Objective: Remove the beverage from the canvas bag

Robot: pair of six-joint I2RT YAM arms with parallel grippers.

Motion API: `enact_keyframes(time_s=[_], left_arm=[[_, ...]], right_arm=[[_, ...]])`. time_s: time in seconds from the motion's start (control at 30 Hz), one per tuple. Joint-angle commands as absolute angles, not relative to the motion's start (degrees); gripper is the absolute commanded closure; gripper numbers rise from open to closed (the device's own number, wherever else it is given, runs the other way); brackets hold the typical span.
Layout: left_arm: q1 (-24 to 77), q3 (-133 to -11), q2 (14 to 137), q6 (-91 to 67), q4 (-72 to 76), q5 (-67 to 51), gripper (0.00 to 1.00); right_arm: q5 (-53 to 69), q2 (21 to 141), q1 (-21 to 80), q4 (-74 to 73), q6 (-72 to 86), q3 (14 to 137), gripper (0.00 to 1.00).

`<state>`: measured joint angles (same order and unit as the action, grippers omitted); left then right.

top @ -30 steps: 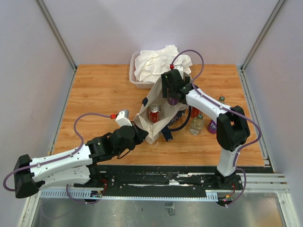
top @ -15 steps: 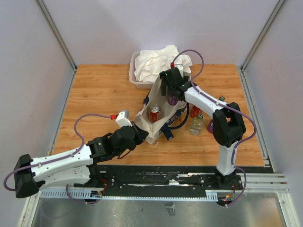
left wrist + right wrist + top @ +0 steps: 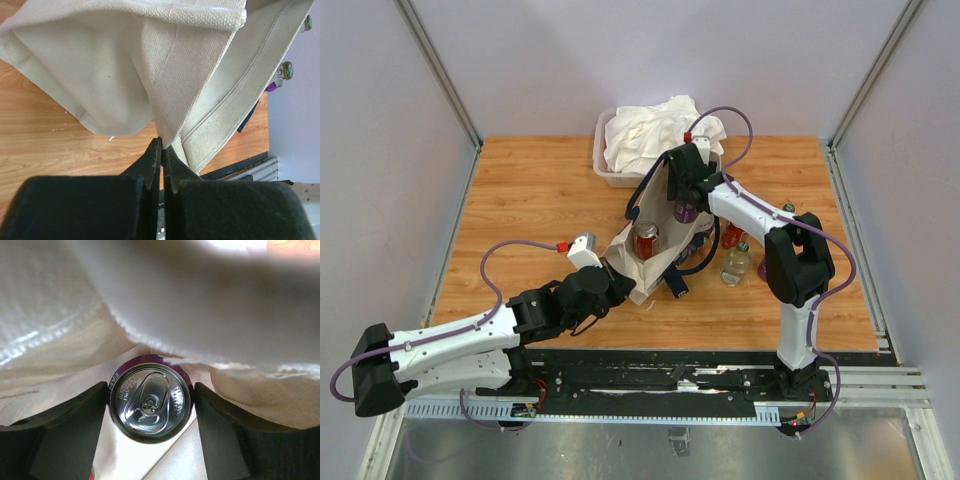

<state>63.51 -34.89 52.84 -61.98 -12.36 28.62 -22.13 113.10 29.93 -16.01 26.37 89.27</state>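
The wooden table (image 3: 520, 200) carries everything in view. Near its middle stands the canvas bag (image 3: 623, 243), a cream tote with its mouth spread open and navy strap handles (image 3: 695, 257) trailing over its right side. Behind the bag, at the far edge, sits a clear tub (image 3: 603, 165) heaped with white cloth (image 3: 650, 130).

The left gripper (image 3: 161, 146) reaches in from the near left. It is clenched on the near edge of the bag, and its two black fingers (image 3: 150, 157) meet with a fold of canvas pinched between them. The right gripper (image 3: 151, 392) comes down into the bag's far end from above. In its wrist view the fingers (image 3: 95, 410) stand on either side of a purple can (image 3: 150, 404), close to its sides but not yet closed on it, so it does not yet grasp the can. The can is upright, its silver top and pull tab facing the camera, and folds of canvas hang just above it. From overhead, the same purple can (image 3: 685, 211) shows inside the bag's mouth, right under the gripper.

A red can (image 3: 646, 240) also stands inside the bag, nearer its middle. On the table just right of the bag are a clear bottle (image 3: 735, 265) and another red can (image 3: 731, 236).
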Motion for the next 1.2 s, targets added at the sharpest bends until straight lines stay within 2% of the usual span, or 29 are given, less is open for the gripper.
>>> enact_keyframes(time_s=[0.0,0.1,0.33,0.4,0.73,0.77,0.8,0.83,1.0,1.17], left_arm=[[63.7,-33.3,54.0,-61.1,-17.1,27.2,1.00],[63.7,-33.5,54.0,-61.1,-17.0,27.4,0.99],[63.6,-33.2,54.1,-61.3,-17.0,27.5,0.99],[63.7,-33.0,54.0,-61.5,-17.1,27.7,0.99],[63.7,-32.3,53.2,-62.4,-17.6,28.1,1.00],[63.7,-32.3,53.1,-62.3,-17.6,28.3,0.99],[63.7,-32.3,53.1,-62.4,-17.7,28.3,0.99],[63.7,-32.5,53.1,-62.3,-17.8,28.4,0.99],[63.7,-32.9,53.1,-62.1,-18.1,28.9,0.99],[63.7,-33.1,53.3,-61.8,-18.4,29.2,1.00]], right_arm=[[-22.1,117.9,26.8,-23.3,27.1,87.4,0.35],[-20.9,118.8,26.8,-24.4,26.7,87.9,0.34],[-18.9,119.8,26.8,-25.8,26.5,87.4,0.20],[-18.8,120.1,26.8,-26.3,26.5,87.4,0.21],[-18.5,116.6,26.8,-23.0,24.7,85.6,0.58],[-17.6,115.9,26.8,-22.7,24.0,85.7,0.75],[-17.1,115.2,26.8,-22.4,23.7,85.9,0.96],[-16.4,114.4,27.0,-22.1,23.2,85.9,0.99],[-9.8,107.3,27.4,-18.3,18.3,85.8,0.99],[-7.3,101.8,29.2,-21.8,13.0,91.3,0.99]])
